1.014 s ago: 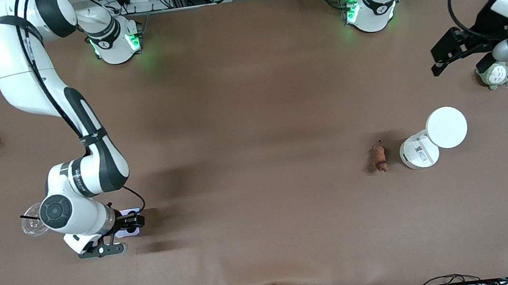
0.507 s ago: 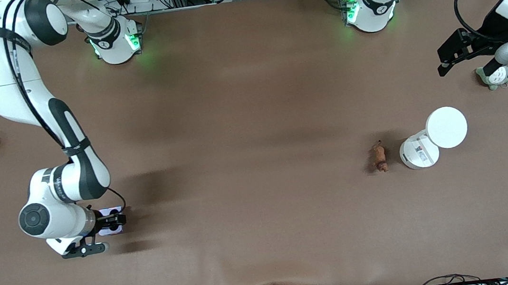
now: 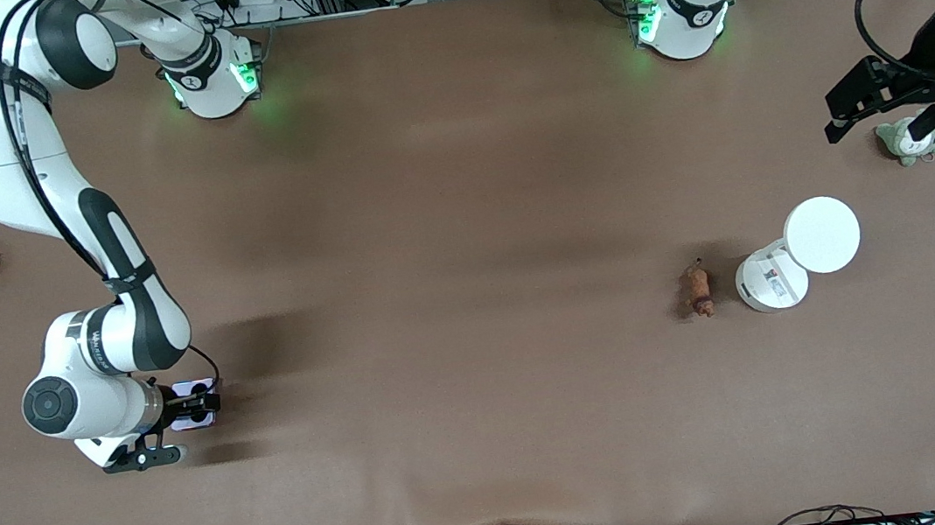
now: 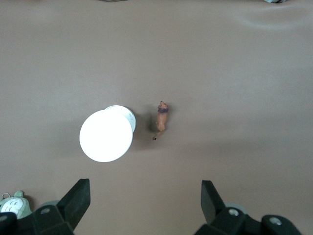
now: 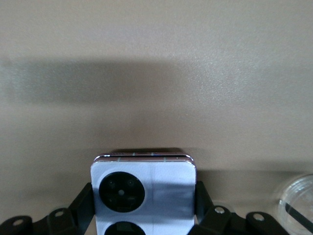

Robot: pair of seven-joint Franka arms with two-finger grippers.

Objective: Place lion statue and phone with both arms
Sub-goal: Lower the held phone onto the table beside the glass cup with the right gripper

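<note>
Both grippers have drifted outward toward their own ends of the desk [image 3: 487, 436]. Right gripper [image 3: 204, 407] hangs low over the desk near its end, fingers pinching the phone [image 5: 143, 192] by its edges. Left gripper [image 3: 846, 109] hovers over the desk beside the grey plush [image 3: 904, 140], fingers spread and empty, well apart from the lion [image 3: 698, 289], which lies just beside the white container [image 3: 773, 280].

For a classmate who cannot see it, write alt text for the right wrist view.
The right gripper is shut on the phone, a pale lavender-white device with black circles, held above the brown table. A clear round container's rim shows at one edge.
</note>
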